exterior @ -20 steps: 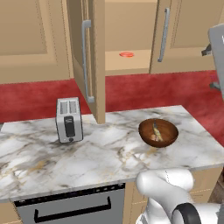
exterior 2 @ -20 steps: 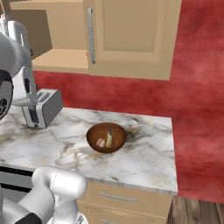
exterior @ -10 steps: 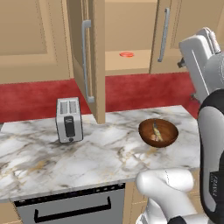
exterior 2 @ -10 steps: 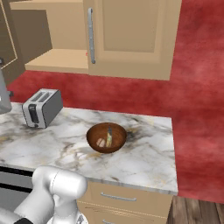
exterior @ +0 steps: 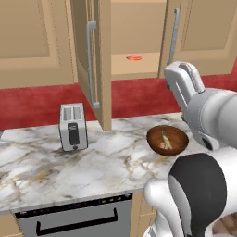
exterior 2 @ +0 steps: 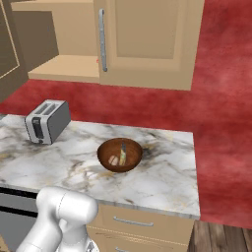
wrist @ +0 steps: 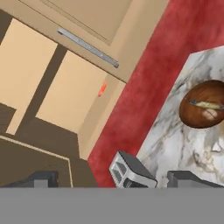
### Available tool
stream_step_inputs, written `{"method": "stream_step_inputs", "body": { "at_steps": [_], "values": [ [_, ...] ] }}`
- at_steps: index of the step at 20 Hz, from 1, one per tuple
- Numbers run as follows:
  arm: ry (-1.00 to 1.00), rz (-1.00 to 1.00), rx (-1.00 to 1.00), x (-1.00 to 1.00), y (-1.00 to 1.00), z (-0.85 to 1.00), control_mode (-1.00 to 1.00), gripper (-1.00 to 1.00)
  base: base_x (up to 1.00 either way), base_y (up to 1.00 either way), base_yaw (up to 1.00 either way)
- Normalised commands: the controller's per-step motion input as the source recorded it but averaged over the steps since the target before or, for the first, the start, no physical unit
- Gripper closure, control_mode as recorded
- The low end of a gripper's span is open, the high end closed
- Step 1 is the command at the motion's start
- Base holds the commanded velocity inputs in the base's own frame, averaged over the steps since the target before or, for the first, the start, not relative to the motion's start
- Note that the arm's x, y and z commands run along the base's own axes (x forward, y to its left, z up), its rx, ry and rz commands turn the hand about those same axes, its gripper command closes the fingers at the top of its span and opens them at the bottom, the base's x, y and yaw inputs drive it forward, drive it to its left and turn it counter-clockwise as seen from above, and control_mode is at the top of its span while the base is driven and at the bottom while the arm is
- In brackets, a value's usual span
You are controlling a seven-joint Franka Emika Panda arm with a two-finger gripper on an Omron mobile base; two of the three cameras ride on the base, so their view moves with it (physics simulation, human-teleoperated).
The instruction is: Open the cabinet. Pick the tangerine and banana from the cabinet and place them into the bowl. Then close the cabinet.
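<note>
While the left door of the cabinet point(exterior: 95, 65) stands swung out over the marble counter point(exterior: 41, 171), the left base view shows the tangerine point(exterior: 134, 58) lying on the open shelf, well above the bowl point(exterior: 167, 140), which sits on the counter right of the silver toaster point(exterior: 73, 127). A banana point(exterior: 165, 138) appears to lie in the bowl already. The arm's white wrist rises in front of the right door, near its bar handle point(exterior: 174, 28); a swing toward the shelf from here could clip that handle or the door edge.

From the right base view, the bowl point(exterior 2: 119, 154) holds the banana point(exterior 2: 123, 152) and a pale patch that cannot be identified. The shelf point(exterior 2: 64, 68) is partly screened by the right door, so a reach from this side risks striking the door's handle point(exterior 2: 102, 39).

Seen from the hand view, the gripper point(wrist: 116, 179) is spread wide and empty, its tips at the lower edge. The tangerine point(wrist: 102, 89) shows as a small red sliver at the shelf edge, beside the door. Being flattish and near the lip, it could be nudged off or roll if a finger touches it first.
</note>
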Motion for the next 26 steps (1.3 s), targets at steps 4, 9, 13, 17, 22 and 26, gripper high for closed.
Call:
{"method": "stream_step_inputs", "body": {
  "at_steps": [4, 9, 13, 17, 22, 26],
  "values": [
    [-0.16, 0.0, -0.06, -0.25, 0.51, -0.01, -1.0, -1.0, 0.0, 0.0, 0.0],
    [-0.13, 0.0, -0.04, -0.21, 0.55, 0.0, -1.0, -1.0, 0.0, 0.0, 0.0],
    [-0.02, 0.0, -0.01, -0.02, 0.49, 0.0, -1.0, -1.0, 0.0, 0.0, 0.0],
    [0.0, -0.03, 0.0, 0.0, 0.46, -0.04, -1.0, -1.0, 0.0, 0.0, 0.0],
    [0.0, -0.03, 0.0, 0.0, 0.51, -0.08, -1.0, -1.0, 0.0, 0.0, 0.0],
    [0.0, -0.05, 0.0, 0.0, 0.41, -0.01, -1.0, -1.0, 0.0, 0.0, 0.0]
  ]
}}
